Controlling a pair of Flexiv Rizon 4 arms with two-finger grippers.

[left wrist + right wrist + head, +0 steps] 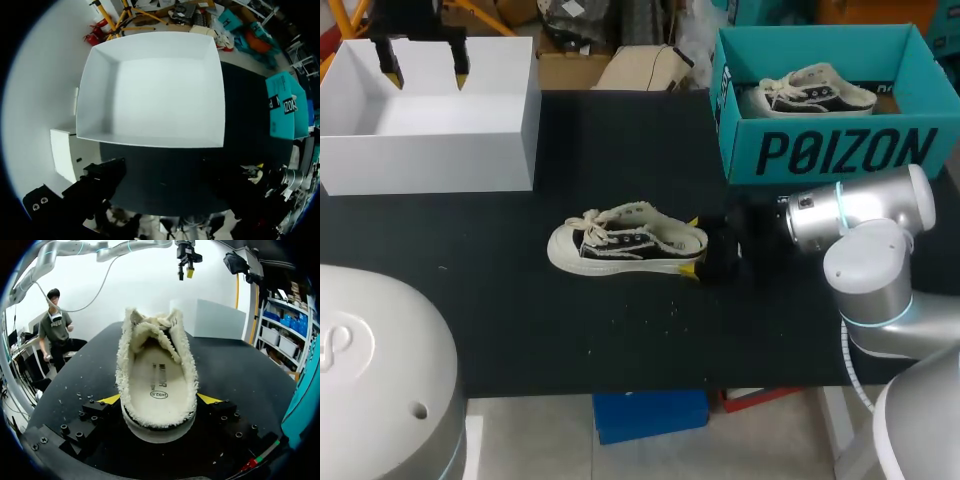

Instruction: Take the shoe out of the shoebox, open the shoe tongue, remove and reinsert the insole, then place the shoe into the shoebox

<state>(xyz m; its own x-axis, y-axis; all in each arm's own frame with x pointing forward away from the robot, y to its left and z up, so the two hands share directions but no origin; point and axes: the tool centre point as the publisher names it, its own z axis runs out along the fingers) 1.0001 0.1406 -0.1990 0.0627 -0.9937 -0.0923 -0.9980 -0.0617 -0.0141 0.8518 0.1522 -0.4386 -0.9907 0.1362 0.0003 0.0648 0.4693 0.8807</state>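
A black table is being used as the work surface, w/ a white box at far left and a teal shoebox at far right. The shoe is lying on its sole mid-table, toe to the left, well apart from the shoebox, so step 1 (shoe out) is being read as done. Its heel is being clasped from both sides by the right gripper, yellow tips pressed against the fleecy rim. The left gripper is being held over the white box, fingers spread, nothing in them. In the right wrist view the insole is being seen lying flat inside the shoe. The laces are looking drawn across the front, so tongue opening, insole out/in and the return to the shoebox are being judged as left to do, i.e. most of the task. A 2nd shoe is lying inside the shoebox.
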